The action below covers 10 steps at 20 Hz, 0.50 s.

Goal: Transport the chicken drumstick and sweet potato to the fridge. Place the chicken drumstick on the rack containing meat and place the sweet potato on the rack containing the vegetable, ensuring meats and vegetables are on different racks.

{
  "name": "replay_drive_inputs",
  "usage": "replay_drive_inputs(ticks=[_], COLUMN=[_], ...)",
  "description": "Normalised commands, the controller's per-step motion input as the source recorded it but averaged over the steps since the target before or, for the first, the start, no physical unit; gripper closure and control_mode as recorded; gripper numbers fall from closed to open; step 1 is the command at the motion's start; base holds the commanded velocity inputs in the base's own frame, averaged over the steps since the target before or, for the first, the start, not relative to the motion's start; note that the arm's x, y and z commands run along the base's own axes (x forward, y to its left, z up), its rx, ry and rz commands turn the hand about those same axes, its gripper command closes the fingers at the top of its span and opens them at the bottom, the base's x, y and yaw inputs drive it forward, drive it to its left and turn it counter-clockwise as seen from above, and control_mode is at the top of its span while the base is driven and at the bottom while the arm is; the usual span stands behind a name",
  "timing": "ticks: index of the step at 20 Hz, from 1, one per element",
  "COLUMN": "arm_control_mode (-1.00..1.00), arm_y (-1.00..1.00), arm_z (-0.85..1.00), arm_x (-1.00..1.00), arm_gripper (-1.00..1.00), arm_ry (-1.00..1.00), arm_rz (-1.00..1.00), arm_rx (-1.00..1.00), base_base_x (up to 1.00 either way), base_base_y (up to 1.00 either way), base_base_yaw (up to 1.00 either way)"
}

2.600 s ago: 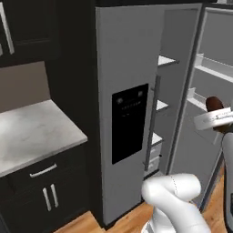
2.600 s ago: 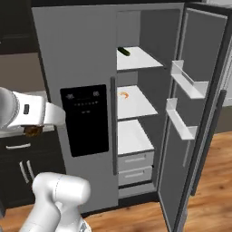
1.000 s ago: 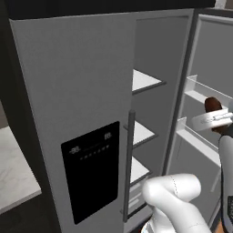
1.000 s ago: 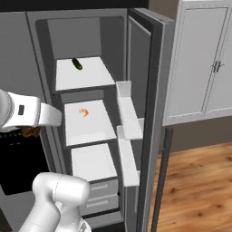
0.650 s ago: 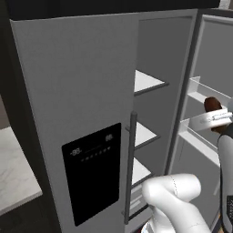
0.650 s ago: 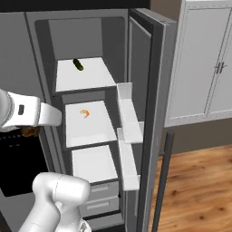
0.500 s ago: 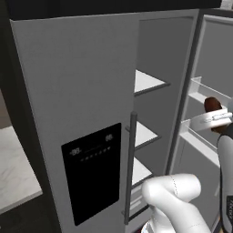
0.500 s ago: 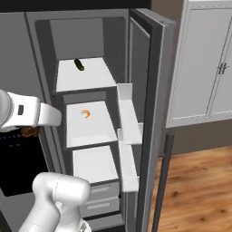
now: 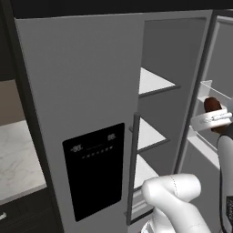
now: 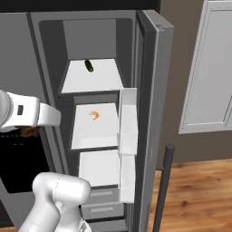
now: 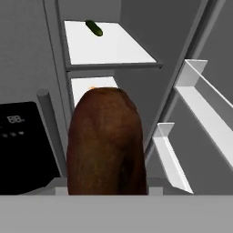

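The sweet potato (image 11: 106, 143), a smooth, dark reddish-brown oblong lump, stands on end right in the pincer (image 9: 217, 122), rising straight ahead of the hand camera with its rounded tip away from the hand. From the left base camera its dark end pokes out above the hand. Beyond it gapes the fridge (image 10: 104, 41), grey, right door swung wide (white shelves bared), its upper and middle racks ahead of and above the pincer, the black dispenser panel to one side.
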Motion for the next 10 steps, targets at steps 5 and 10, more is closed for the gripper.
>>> replay_drive_inputs(ticks=[5, 10], arm_control_mode=[1.0, -1.0], arm_y=[0.0, 0.0], arm_z=[0.0, 0.1], arm_x=[0.0, 0.15], arm_gripper=[1.0, 1.0], arm_ry=[0.0, 0.0], arm_rz=[0.0, 0.0], arm_rx=[0.0, 0.0], base_base_x=[0.26, 0.06], base_base_y=[0.0, 0.0], base_base_yaw=[0.05, 0.0])
